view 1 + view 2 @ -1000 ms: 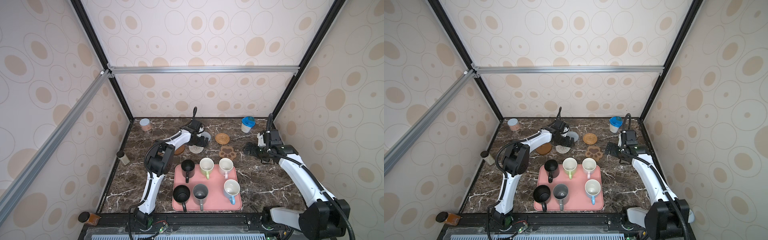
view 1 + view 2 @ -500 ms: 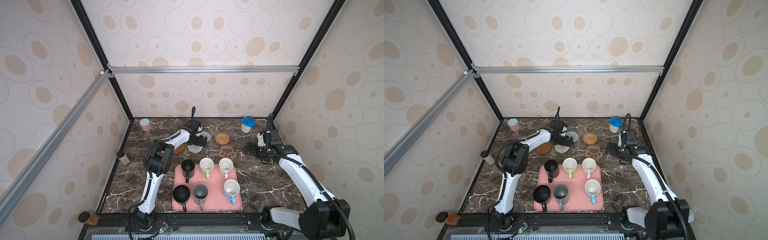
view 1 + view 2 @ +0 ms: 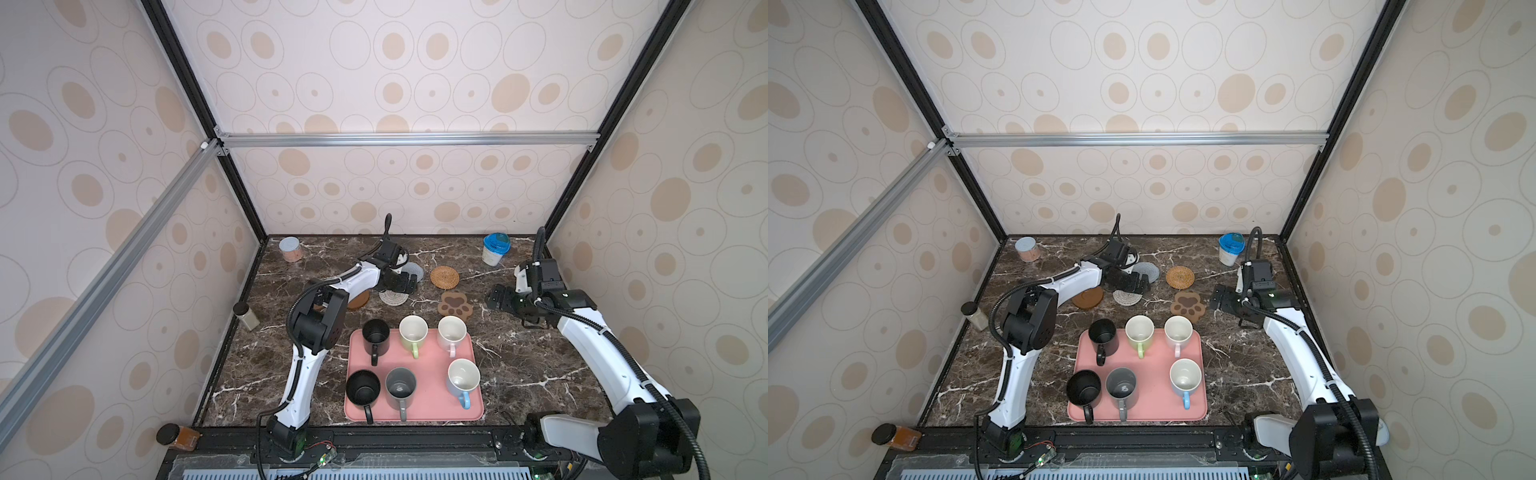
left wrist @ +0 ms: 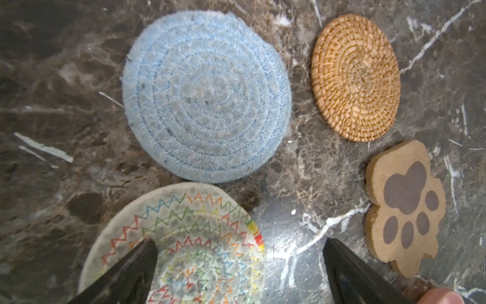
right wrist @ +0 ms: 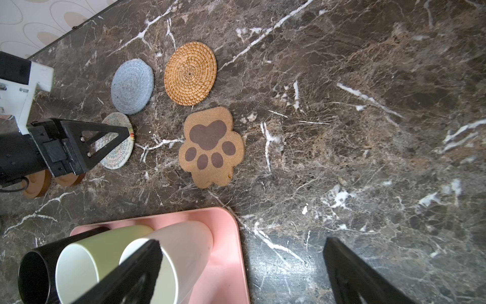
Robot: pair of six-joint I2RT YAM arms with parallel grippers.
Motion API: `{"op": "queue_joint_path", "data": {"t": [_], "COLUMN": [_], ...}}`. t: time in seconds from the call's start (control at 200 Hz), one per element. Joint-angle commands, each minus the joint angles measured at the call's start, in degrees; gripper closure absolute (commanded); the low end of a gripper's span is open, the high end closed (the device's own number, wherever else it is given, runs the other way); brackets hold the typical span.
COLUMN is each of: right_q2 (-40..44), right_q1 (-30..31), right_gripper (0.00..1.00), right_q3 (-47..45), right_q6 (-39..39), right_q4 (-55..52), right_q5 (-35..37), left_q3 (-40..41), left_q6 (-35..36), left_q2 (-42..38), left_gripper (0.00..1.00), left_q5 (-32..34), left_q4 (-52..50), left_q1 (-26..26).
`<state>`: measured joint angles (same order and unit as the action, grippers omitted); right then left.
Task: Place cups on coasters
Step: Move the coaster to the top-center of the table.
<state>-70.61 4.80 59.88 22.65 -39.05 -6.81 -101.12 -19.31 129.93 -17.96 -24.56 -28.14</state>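
Observation:
Six cups stand on the pink tray (image 3: pixel 428 390): a black cup (image 3: pixel 375 334), a light green cup (image 3: pixel 413 332), a white-pink cup (image 3: pixel 451 332), a second black cup (image 3: pixel 363 388), a grey cup (image 3: pixel 400 384) and a white-blue cup (image 3: pixel 462 376). Behind the tray lie the coasters: blue-grey woven (image 4: pixel 205 97), tan rattan (image 4: pixel 355 76), paw-shaped (image 4: pixel 405 208), whitish woven (image 4: pixel 189 244) and a brown wooden disc (image 3: pixel 1088 298) partly under the left arm. My left gripper (image 4: pixel 239 242) hangs open over the whitish coaster's edge. My right gripper (image 5: pixel 242 242) is open above bare marble right of the paw.
A pinkish can (image 3: pixel 289 248) stands at the back left and a white jar with a blue lid (image 3: pixel 494 249) at the back right. A small black-capped bottle (image 3: pixel 245 316) is by the left wall. An amber jar (image 3: pixel 178 436) lies off the front left corner.

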Motion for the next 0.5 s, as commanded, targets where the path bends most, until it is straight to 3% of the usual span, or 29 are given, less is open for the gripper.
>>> {"op": "queue_joint_path", "data": {"t": [0.0,0.495], "right_q2": [-0.07,1.04], "right_q1": [0.03,-0.05], "right_gripper": [0.00,0.00], "right_q3": [0.46,0.45], "right_q6": [-0.24,0.21], "right_q4": [-0.83,-1.20], "right_q5": [0.57,0.82], "left_q3": [1.99,-3.81], "left_q6": [-1.27,-1.67], "left_q2": [-0.27,-1.03], "left_gripper": [0.00,0.00], "left_q5": [-0.50,0.16], "left_q4": [-4.18,-6.04], "left_q1": [-0.53,-0.43]}}
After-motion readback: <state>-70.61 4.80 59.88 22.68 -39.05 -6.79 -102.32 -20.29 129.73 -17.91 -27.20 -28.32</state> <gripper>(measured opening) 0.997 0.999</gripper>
